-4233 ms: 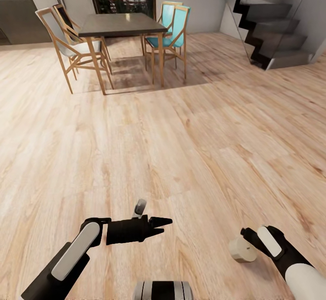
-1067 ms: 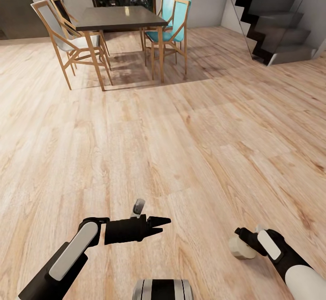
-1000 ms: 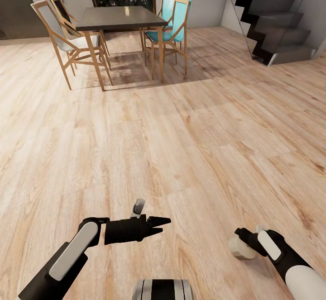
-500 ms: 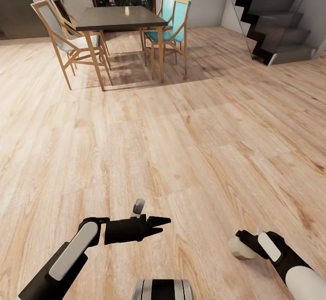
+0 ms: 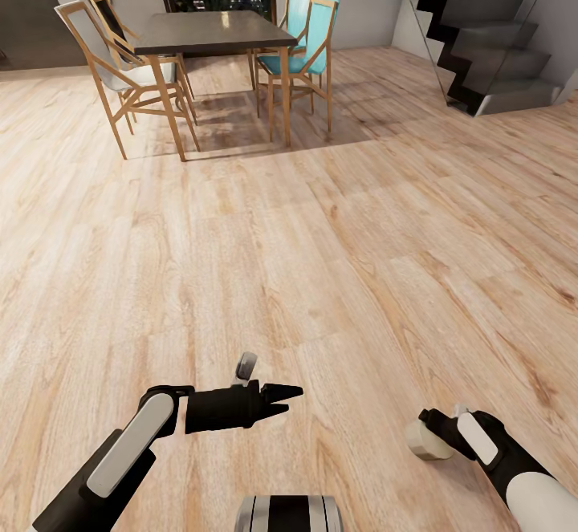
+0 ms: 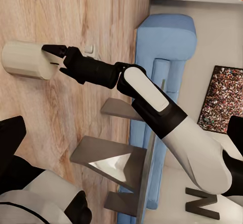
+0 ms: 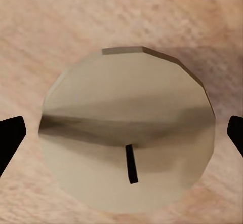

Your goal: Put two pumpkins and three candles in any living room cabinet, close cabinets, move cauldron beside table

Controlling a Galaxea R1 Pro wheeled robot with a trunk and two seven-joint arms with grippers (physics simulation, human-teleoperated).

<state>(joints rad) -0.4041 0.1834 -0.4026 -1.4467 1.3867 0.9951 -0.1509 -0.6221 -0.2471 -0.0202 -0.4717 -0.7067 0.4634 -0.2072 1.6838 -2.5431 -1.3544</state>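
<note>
Right gripper (image 5: 437, 429): open over a candle (image 5: 425, 440), beige, stubby, faceted, low at the right of the head view, on the plank floor (image 5: 321, 259). From the right wrist camera: looking end-on at the candle (image 7: 126, 135), short dark wick pointing toward the lens, black fingertips (image 7: 10, 138) showing at both sides of its round face, wood grain behind. From the left wrist camera: seeing the right gripper (image 6: 54, 59) from the side, jaws open at one end of the candle (image 6: 25, 60), black forearm and white upper link running away from it.

Left gripper (image 5: 287, 400): holding nothing, fingers spread apart, aiming toward the right arm, well apart from the candle. A small grey part sticking up from its wrist. Left arm coming in from the lower left corner of the head view, grey-white panel along its black link.

Between the arms, at the bottom edge: a grey and black cylinder of the robot's trunk (image 5: 289, 513).

Farther out: bare light wood planks across most of the head view. At the far end, a dark-topped dining table (image 5: 210, 33) on pale wood legs; two wood-framed chairs (image 5: 108, 58) at its left, two teal chairs (image 5: 307, 50) at its right. Behind it, a dark slatted window. At the upper right, a grey staircase (image 5: 490, 42) rising leftward.
</note>
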